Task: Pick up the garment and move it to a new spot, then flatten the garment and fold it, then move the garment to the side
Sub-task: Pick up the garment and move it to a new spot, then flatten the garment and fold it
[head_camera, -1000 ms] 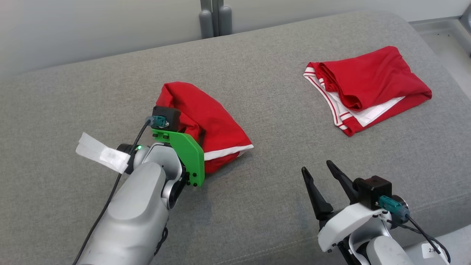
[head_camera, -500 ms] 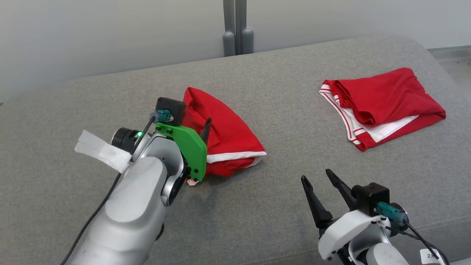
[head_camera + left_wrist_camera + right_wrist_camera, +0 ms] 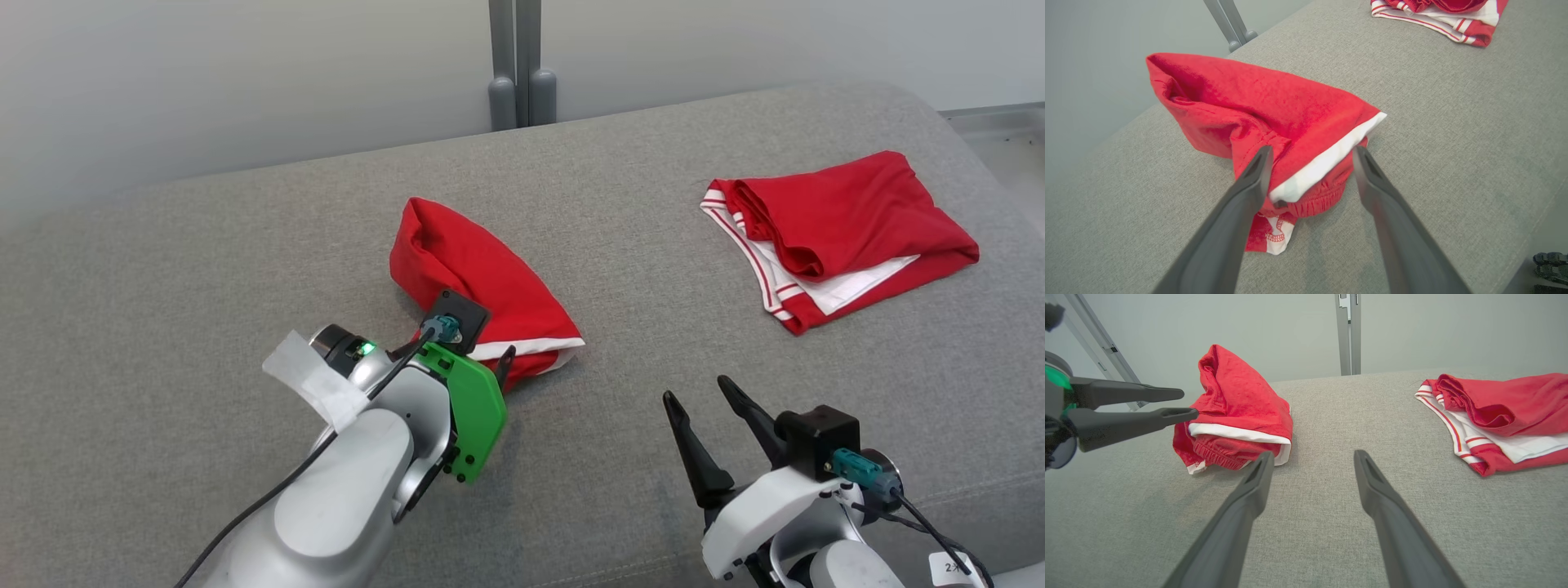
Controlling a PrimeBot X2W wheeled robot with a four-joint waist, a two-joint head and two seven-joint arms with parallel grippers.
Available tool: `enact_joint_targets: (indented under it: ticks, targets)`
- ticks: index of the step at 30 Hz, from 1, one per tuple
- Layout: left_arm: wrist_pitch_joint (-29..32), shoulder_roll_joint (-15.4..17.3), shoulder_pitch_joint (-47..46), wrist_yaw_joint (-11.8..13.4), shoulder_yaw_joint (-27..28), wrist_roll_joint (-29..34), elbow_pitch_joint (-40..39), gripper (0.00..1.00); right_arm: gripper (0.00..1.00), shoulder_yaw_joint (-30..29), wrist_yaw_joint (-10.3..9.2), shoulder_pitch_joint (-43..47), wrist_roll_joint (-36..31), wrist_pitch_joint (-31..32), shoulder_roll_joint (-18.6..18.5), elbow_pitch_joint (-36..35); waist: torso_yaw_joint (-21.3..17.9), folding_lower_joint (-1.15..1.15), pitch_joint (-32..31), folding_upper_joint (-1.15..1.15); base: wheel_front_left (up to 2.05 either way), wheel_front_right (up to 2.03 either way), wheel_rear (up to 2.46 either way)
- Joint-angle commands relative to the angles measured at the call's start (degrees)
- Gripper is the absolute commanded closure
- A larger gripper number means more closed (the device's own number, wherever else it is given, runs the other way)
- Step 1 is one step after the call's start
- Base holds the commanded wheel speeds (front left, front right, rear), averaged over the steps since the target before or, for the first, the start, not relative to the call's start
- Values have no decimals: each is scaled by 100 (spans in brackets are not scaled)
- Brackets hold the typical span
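Your garment (image 3: 482, 286), red with a white band, lay in a crumpled, loosely folded heap on the grey cushion (image 3: 245, 245), its closed end pointing toward the post (image 3: 514, 57) at the back and its banded, open end toward you. Your left gripper (image 3: 1311, 151) sat at that near end with its fingers (image 3: 1249, 183) spread wide, one tip on each side of the white band and the gathered waistband; they pinched nothing, and you could not tell from the left wrist view whether the tips touched the cloth. A small white-trimmed corner poked out from under the garment beside the left finger. Your right gripper (image 3: 695, 390) hung well to the right of the garment and nearer to you, fingers also spread and empty, above bare cushion. A second red garment (image 3: 841, 220) with white and striped edging lay folded far to the right of the first one, well apart from both grippers.
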Motion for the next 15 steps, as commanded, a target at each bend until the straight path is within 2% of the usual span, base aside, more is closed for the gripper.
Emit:
enact_joint_targets:
  ticks: [1, 7, 9, 10, 11, 12, 13, 15]
  targets:
    - [12, 58, -21, 11, -1, 63, 33, 0, 0, 14, -6, -1, -8, 6, -9, -33, -90, 0, 75, 0, 0, 0, 0]
    - [15, 113, -357, 101, 53, 105, 279, 0, 0, 27, -7, -108, 31, -56, -8, -42, -325, 0, 327, 0, 0, 0, 0]
    - [7, 132, -444, 42, 60, 88, 385, 0, 0, 29, -7, -150, 54, -80, -8, -32, -405, 0, 408, 0, 0, 0, 0]
    - [19, 128, -474, 3, 70, 34, 432, 47, 0, 34, -7, -161, 62, -97, -9, -26, -442, 0, 444, 0, 0, 0, 0]
    - [11, 133, -503, -26, 81, 19, 481, 62, 0, 27, -6, -170, 66, -108, -9, -18, -475, 0, 479, 0, 0, 0, 0]
    - [-22, 148, -546, -31, 92, 6, 537, 65, 0, 18, -6, -180, 66, -120, -9, -10, -507, 0, 511, 0, 0, 0, 0]
    - [-34, 166, -585, -12, 110, 3, 596, 63, 0, 14, -7, -194, 63, -129, -8, -4, -535, 0, 539, 0, 0, 0, 0]
    - [-42, 201, -624, 49, 137, 10, 740, 45, 0, 3, -7, -235, 69, -155, -8, 9, -583, 0, 585, 0, 0, 0, 0]
